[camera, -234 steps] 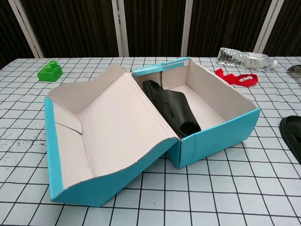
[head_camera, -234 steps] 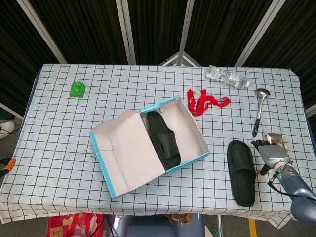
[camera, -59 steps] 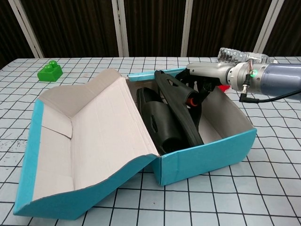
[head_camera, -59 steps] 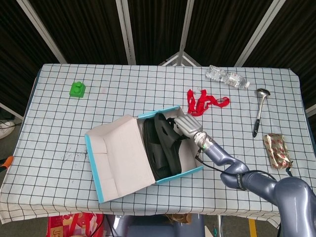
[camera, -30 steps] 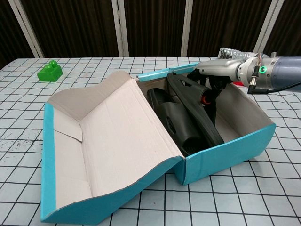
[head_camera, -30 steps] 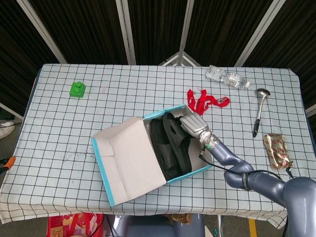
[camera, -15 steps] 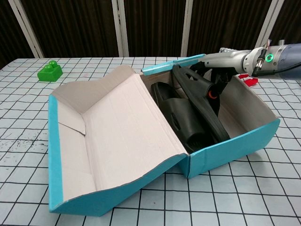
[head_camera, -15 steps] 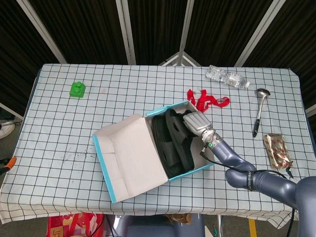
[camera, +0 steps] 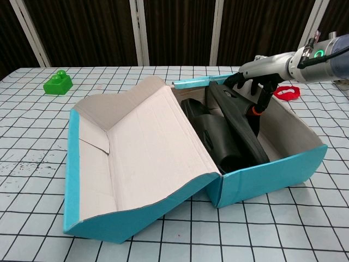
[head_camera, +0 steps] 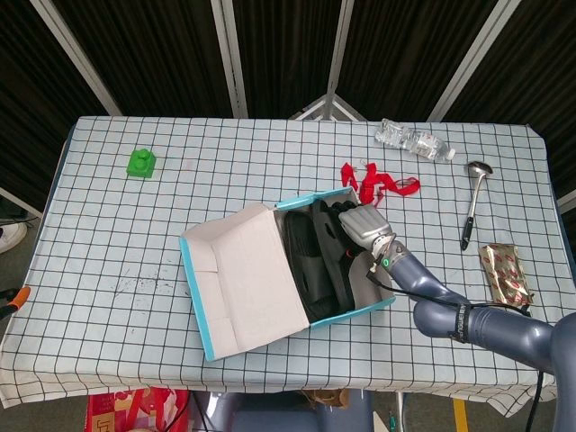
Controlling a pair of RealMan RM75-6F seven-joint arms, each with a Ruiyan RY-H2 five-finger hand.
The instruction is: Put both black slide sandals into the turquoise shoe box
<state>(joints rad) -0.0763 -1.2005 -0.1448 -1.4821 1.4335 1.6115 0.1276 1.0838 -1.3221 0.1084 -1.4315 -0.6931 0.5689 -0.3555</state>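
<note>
The turquoise shoe box stands open near the table's middle, its lid flung out to the left. One black sandal lies flat inside. The second black sandal stands tilted on its edge to the right of it, inside the box. My right hand reaches over the box's far rim and grips the upper end of this second sandal, with fingers down along its right side. Only the fingertips of my left hand show, at the left edge of the head view.
A green block sits at the far left. A red strap lies just behind the box. Further right are a water bottle, a ladle and a snack packet.
The box has slid to the right with my right hand and both sandals. The second sandal sits lower and further inside than a second ago.
</note>
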